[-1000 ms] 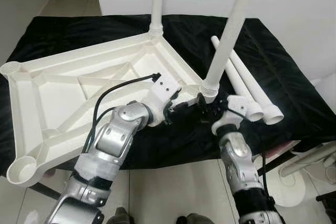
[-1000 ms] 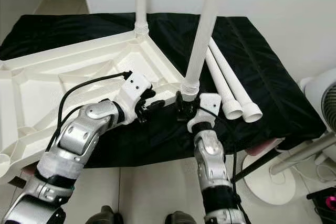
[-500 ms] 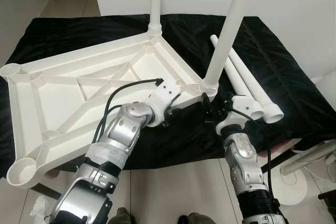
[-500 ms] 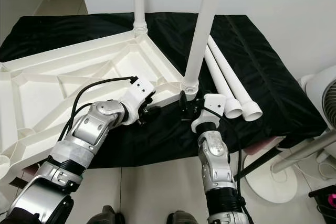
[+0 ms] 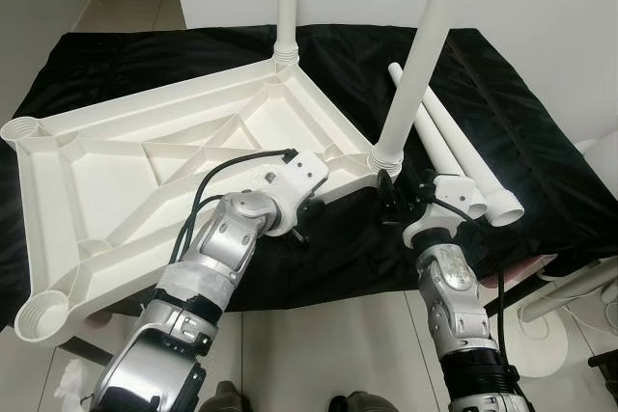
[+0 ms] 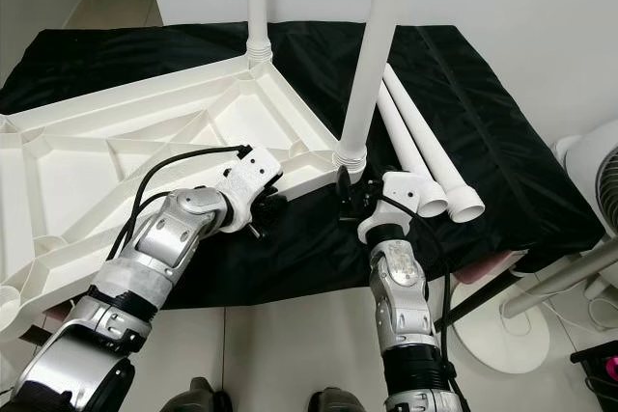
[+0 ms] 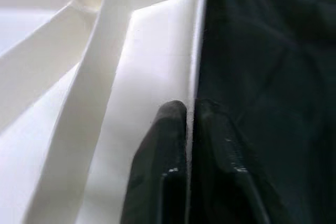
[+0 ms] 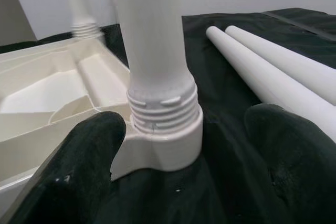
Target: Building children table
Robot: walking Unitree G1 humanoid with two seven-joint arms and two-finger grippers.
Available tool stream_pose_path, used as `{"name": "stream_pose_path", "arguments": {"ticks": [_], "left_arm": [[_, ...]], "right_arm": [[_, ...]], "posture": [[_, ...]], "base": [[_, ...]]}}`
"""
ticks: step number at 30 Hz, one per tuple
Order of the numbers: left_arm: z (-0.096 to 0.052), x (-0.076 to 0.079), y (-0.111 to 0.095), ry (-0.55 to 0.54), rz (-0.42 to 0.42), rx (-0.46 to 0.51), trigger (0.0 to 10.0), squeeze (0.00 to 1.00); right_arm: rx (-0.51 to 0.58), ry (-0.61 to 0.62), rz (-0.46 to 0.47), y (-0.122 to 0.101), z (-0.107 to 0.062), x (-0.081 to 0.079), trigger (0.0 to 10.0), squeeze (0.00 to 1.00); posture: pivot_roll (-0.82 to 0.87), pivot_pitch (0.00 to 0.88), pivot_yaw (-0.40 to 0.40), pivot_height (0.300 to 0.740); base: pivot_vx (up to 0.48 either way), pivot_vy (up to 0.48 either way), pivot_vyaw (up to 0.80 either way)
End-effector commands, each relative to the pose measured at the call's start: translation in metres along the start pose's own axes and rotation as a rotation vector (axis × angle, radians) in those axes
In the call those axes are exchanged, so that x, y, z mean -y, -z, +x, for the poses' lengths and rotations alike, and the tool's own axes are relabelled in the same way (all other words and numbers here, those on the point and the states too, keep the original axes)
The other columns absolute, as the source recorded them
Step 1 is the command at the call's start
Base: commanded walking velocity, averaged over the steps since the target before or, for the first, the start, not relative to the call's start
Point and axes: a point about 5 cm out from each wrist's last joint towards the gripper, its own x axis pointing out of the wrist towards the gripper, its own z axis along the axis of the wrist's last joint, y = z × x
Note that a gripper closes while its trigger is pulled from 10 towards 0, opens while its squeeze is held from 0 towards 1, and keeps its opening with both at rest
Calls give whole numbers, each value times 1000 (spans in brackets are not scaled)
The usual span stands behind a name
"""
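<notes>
On black cloth [image 5: 502, 123], left hand [image 7: 190, 109] pinches tabletop [image 5: 126, 171] rim; right hand [image 8: 181, 150] spread, seemingly unlabelled.

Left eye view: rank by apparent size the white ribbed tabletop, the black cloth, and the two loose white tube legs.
1. Black cloth, largest.
2. White ribbed plastic tabletop.
3. The two loose white tube legs look alike; no ranking between them.
</notes>
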Motion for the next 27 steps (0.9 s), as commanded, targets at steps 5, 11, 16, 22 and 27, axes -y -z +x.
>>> {"name": "stream_pose_path", "arguments": {"ticks": [5, 11, 16, 22, 27], "left_arm": [[-16, -2, 11, -25, 83, 14, 0, 0], [-25, 3, 19, 56, 136, 12, 0, 0], [-34, 8, 22, 140, 188, 34, 0, 0], [-40, 16, 19, 200, 237, 67, 8235, 0], [-37, 17, 17, 197, 223, 78, 10000, 227]], "right_arm": [[-12, -3, -10, 0, 2, 3, 10000, 0], [-14, -11, -13, 0, 2, 3, 10000, 0], [-17, -14, -15, 0, 2, 3, 10000, 0], [-19, -21, -22, 0, 3, 4, 10000, 0], [-33, -71, -19, 1, 3, 3, 10000, 0]], "posture": [[-88, 53, 14, 740], [-88, 53, 13, 740], [-88, 53, 13, 740], [-87, 56, 8, 740], [-88, 55, 7, 740]], "base": [[0, 0, 0], [0, 0, 0], [0, 0, 0], [0, 0, 0], [0, 0, 0]]}}
